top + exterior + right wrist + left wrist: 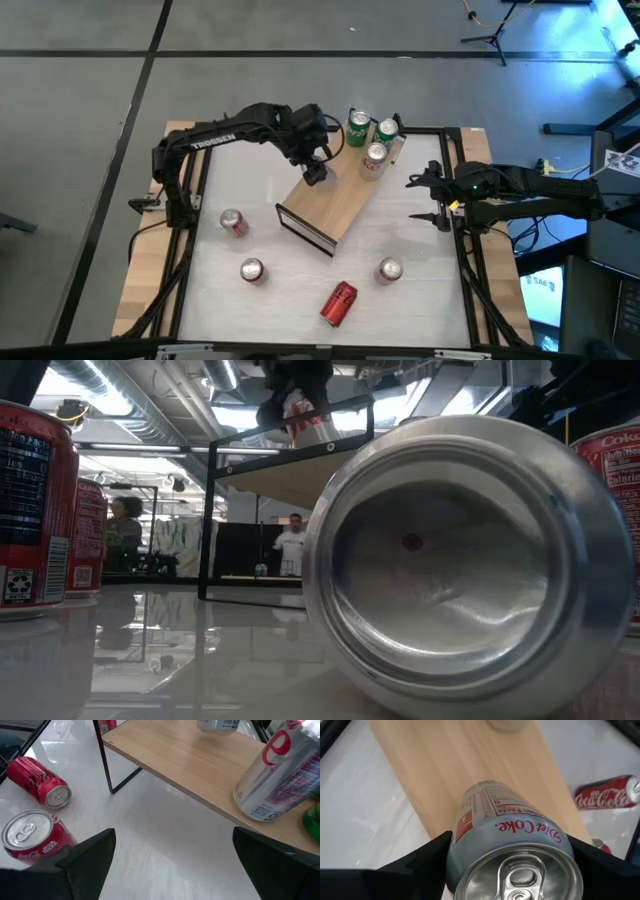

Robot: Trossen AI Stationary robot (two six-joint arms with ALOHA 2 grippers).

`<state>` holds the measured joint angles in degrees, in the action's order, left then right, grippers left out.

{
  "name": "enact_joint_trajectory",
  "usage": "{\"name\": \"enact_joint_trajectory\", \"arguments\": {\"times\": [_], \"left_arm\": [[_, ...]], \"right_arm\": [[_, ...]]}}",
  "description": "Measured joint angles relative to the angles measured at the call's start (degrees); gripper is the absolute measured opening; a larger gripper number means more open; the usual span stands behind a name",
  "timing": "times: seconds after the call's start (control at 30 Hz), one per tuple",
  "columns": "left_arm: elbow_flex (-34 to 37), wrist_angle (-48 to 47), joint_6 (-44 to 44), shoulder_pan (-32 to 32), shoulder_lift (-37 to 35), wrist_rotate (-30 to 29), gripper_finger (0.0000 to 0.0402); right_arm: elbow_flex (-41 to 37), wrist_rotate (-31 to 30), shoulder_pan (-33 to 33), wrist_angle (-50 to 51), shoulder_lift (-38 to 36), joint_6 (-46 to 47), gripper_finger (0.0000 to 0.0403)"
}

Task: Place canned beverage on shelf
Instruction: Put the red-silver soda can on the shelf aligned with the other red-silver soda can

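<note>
The shelf (335, 205) is a light-wood board on a dark frame and lies slantwise in the middle of the table. At its far end stand two green cans (358, 128) and a silver can (375, 158). My left gripper (315, 172) is over the board's middle, opening around a silver Diet Coke can (510, 820). My right gripper (425, 198) waits open at the table's right edge, holding nothing. Three red cans (233, 222) stand on the table, and one red can (338, 303) lies on its side near the front. My left gripper has the Diet Coke can's upper side wall (457, 840), just under the top rim, between its two fingers (420, 865). The fingers come slanting down from above. The can is roughly upright, top up, over the board (470, 765). Whether its base touches the wood, I cannot tell.
Bare board lies between the Diet Coke can and the shelf's near dark end frame (305, 230). In the low view the lying can's base (470, 560) fills the foreground, and people stand in the room behind. Dark rails (190, 210) run along the table's sides.
</note>
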<state>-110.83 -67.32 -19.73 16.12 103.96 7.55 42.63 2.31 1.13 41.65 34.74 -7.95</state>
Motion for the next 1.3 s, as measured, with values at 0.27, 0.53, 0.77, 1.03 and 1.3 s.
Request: {"name": "enact_joint_trajectory", "arguments": {"times": [0.27,0.53,0.77,1.03,1.3], "left_arm": [[0.0,0.3,-0.6,-0.8,0.2,-1.4,0.0296],[0.0,0.0,-0.7,-2.6,0.5,-3.6,0.0297],[0.0,0.1,-0.7,-3.2,0.5,-5.1,0.0302],[0.0,0.6,-0.7,-3.2,0.5,-5.2,0.0326],[0.0,0.6,-0.7,-3.2,0.5,-5.2,0.0326]], "right_arm": [[0.0,0.0,0.0,0.0,0.0,-0.5,0.0397],[0.0,0.0,0.0,0.0,0.0,-0.5,0.0397],[0.0,0.0,0.0,0.0,0.0,-0.5,0.0397],[0.0,0.0,0.0,0.0,0.0,-0.5,0.0397],[0.0,0.0,0.0,0.0,0.0,-0.5,0.0397]]}}
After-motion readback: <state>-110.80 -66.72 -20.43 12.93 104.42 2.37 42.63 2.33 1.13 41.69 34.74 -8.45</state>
